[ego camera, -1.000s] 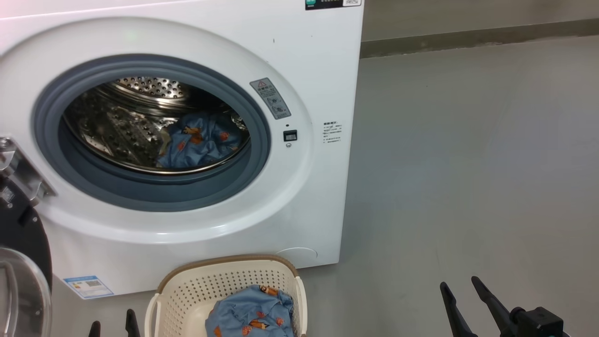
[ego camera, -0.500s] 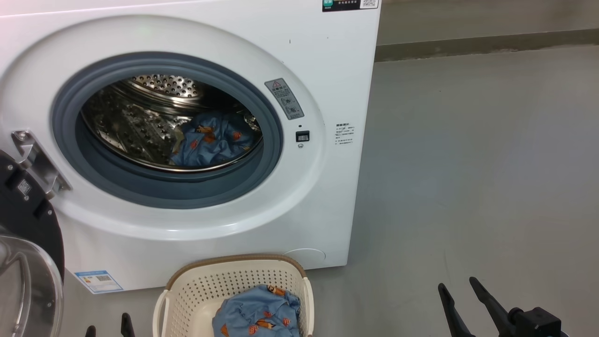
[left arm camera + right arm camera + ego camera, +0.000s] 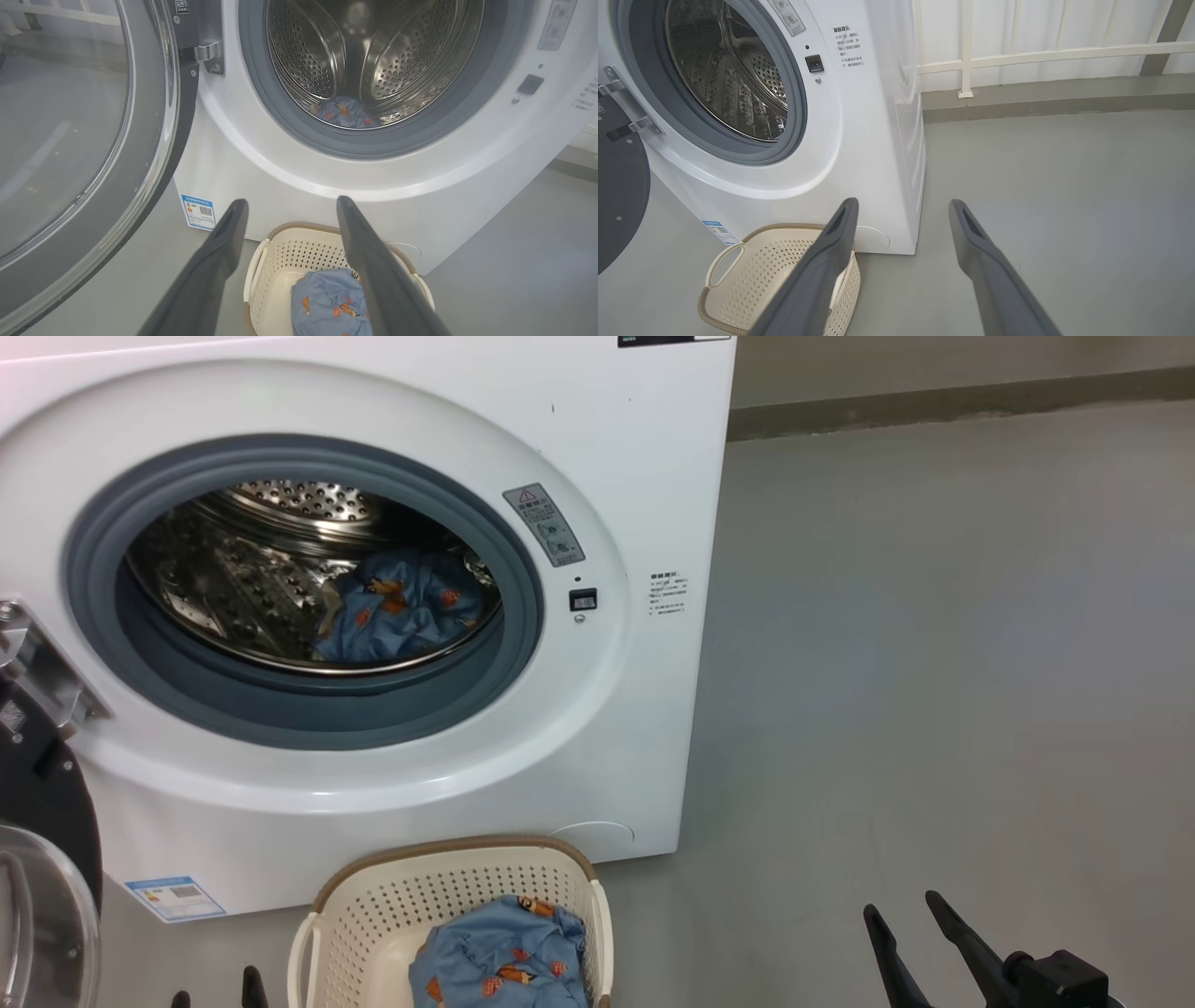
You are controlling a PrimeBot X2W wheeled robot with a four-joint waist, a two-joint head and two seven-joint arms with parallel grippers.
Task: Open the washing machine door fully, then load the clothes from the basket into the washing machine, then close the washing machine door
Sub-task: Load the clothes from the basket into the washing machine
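Observation:
The washing machine (image 3: 607,448) stands with its door (image 3: 37,859) swung open to the left, the glass bowl showing large in the left wrist view (image 3: 70,140). One piece of light blue printed clothes (image 3: 397,611) lies in the steel drum. Another blue piece (image 3: 504,957) sits in the cream basket (image 3: 373,915) on the floor in front of the machine. My left gripper (image 3: 292,205) hangs open above and in front of the basket (image 3: 275,261). My right gripper (image 3: 901,910) is open too, over bare floor to the basket's right, seen also in its wrist view (image 3: 903,203).
Grey floor (image 3: 934,663) stretches to the right of the machine. A white railing and low kerb (image 3: 1041,56) run along the back wall. The open door takes up the space at the left of the basket.
The head view swung left and then back right; the things themselves lie as before. Both grippers stay open in about the same places.

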